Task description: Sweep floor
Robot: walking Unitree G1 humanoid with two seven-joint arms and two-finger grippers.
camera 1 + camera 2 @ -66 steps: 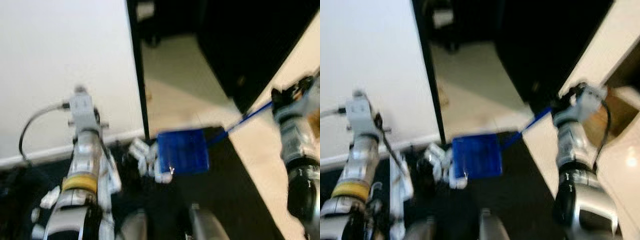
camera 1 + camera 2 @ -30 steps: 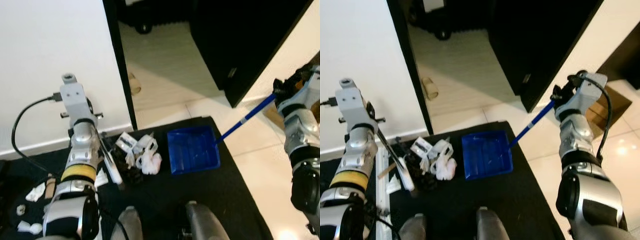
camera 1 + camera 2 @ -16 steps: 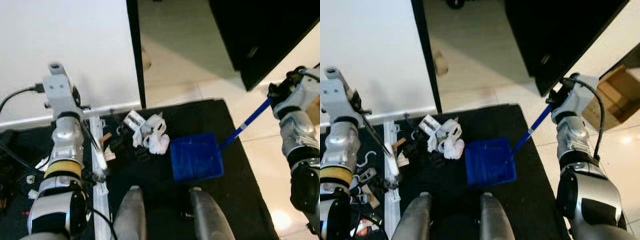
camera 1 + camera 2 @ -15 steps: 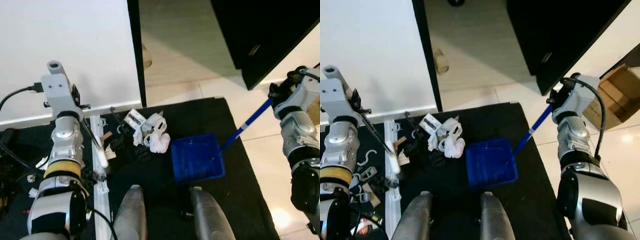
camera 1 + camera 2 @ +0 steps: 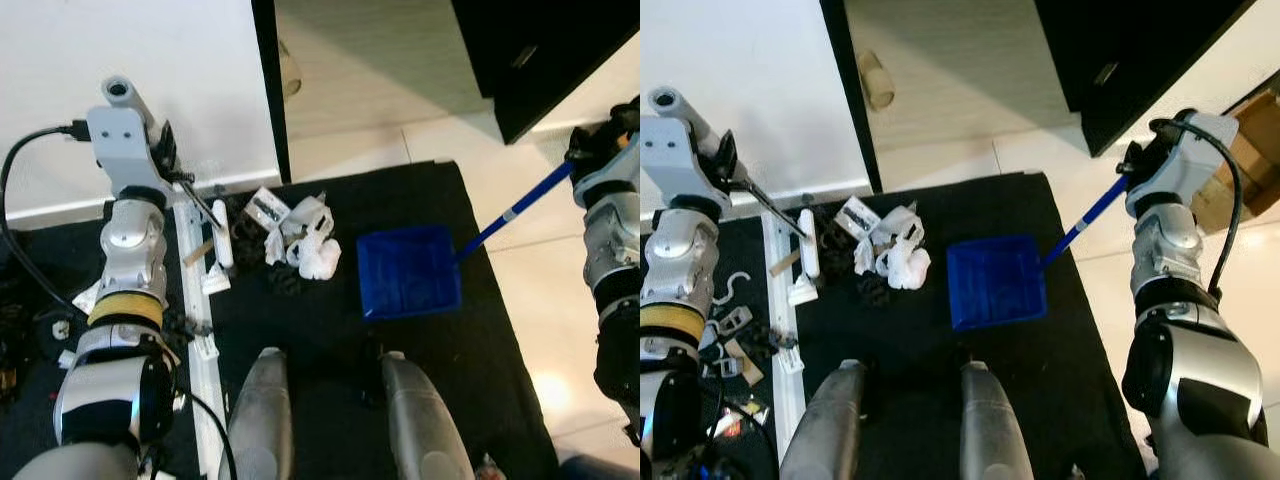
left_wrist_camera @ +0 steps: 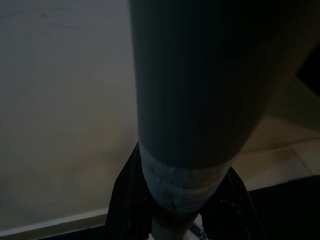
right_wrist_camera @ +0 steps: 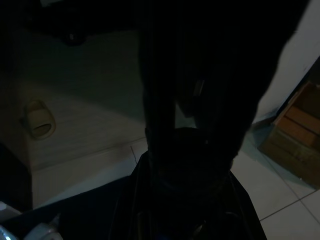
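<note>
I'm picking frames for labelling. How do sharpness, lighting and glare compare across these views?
Left and right eye views: sharp and evenly lit, blue dustpan and white litter crisp, one glare spot on the tiles. Left wrist view: dim, a dark blurred handle close up. Right wrist view: very dark, with floor and a cardboard box discernible.

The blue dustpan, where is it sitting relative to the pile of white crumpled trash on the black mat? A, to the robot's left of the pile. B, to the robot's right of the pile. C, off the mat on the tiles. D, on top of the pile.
B: the blue dustpan lies flat on the black mat, to the robot's right of the white trash pile, with a small gap between them.
</note>
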